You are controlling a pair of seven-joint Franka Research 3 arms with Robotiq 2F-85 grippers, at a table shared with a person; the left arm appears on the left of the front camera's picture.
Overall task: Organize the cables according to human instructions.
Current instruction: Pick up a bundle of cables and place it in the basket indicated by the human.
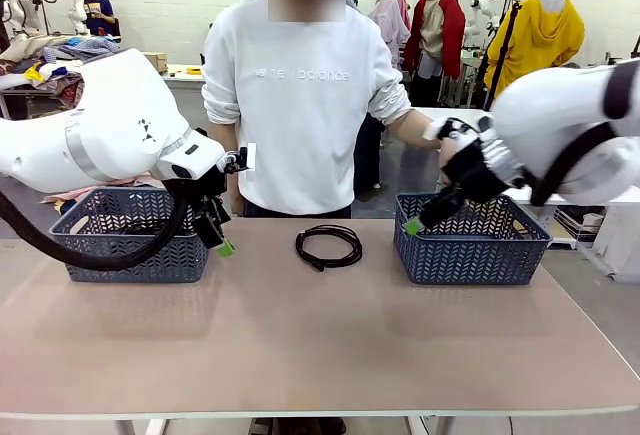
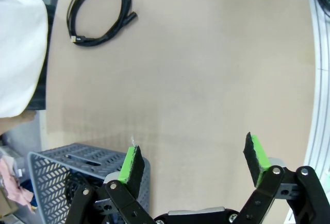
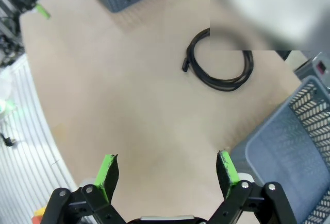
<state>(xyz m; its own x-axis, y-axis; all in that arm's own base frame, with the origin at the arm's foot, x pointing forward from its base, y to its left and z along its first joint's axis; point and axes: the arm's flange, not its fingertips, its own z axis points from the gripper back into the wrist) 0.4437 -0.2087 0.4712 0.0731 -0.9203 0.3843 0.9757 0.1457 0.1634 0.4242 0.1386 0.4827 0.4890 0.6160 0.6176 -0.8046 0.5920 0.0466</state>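
Note:
One black coiled cable (image 1: 329,246) lies on the table's far middle, just in front of the person. It also lies at the top left in the left wrist view (image 2: 99,12) and at the upper right in the right wrist view (image 3: 220,62). My left gripper (image 1: 218,235) hangs open by the left basket's right end, its green pads (image 2: 131,163) wide apart with nothing between them. Above the right basket's left front corner, my right gripper (image 1: 425,217) is open too, pads (image 3: 227,166) spread and empty. Both grippers are well clear of the cable.
A blue-grey basket (image 1: 100,250) stands at the table's far left, another (image 1: 470,255) at the far right. The person stands at the far edge, one hand (image 1: 445,140) reaching toward my right arm. Bare tabletop (image 1: 300,335) stretches across the front.

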